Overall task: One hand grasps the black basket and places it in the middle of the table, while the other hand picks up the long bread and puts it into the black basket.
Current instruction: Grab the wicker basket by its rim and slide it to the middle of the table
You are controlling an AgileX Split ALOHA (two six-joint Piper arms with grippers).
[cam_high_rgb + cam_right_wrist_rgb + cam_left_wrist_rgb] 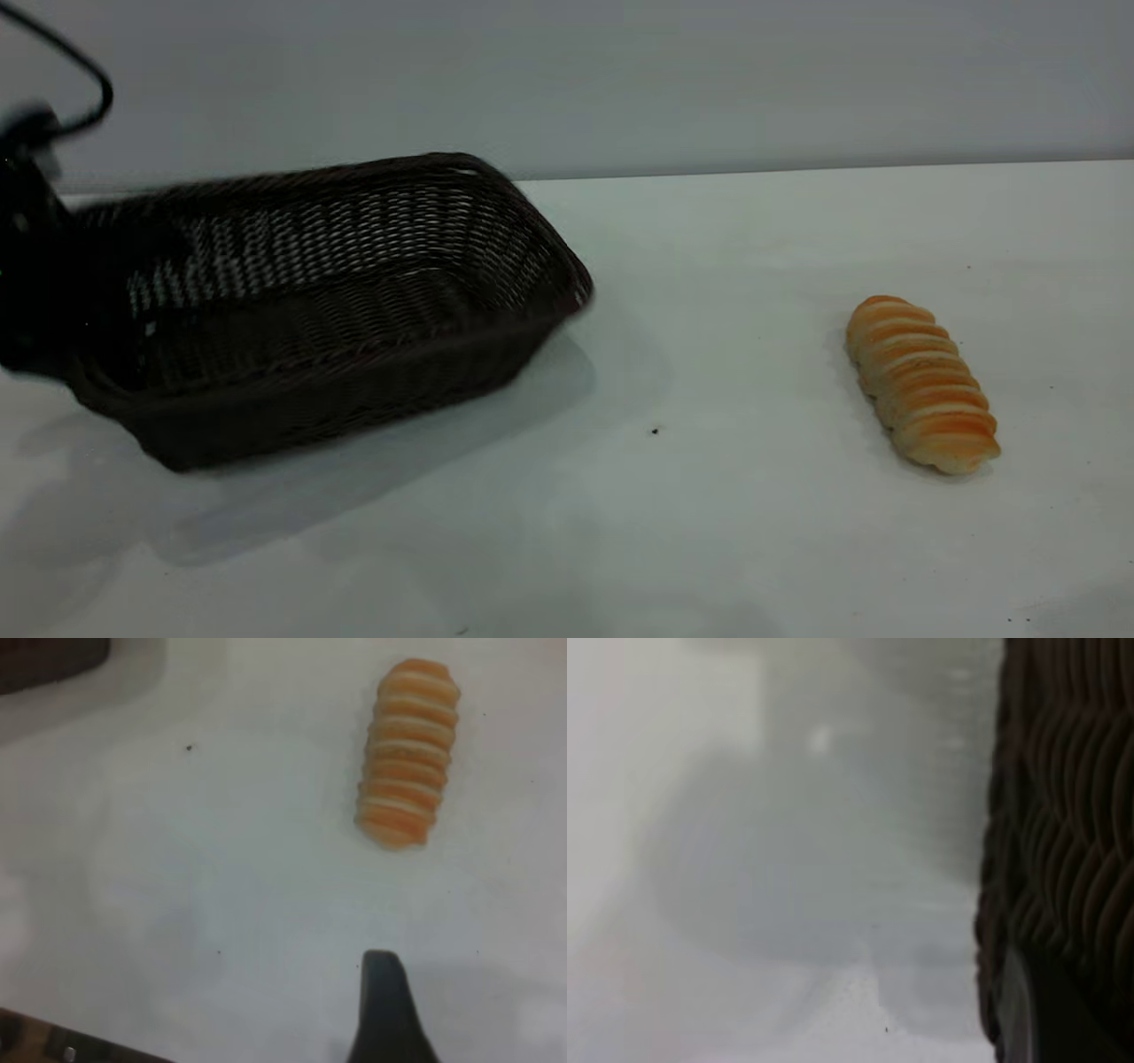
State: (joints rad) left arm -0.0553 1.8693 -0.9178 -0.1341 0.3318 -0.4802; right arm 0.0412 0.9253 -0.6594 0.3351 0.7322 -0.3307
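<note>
The black basket point(337, 301) hangs tilted at the left of the table point(709, 496), its right end turned toward the back, with a shadow beneath it. My left gripper point(40, 292) is a dark blur at the basket's left end, shut on its rim. In the left wrist view one finger point(1017, 1010) presses against the wicker wall point(1072, 815). The long bread point(921, 383) lies on the table at the right, untouched. In the right wrist view the bread point(409, 753) lies well beyond one visible finger point(383, 1010) of my right gripper, which is open and empty.
A black cable point(84, 75) loops above the left arm. A tiny dark speck point(655, 431) lies on the table between basket and bread. A grey wall point(620, 80) stands behind the table's far edge.
</note>
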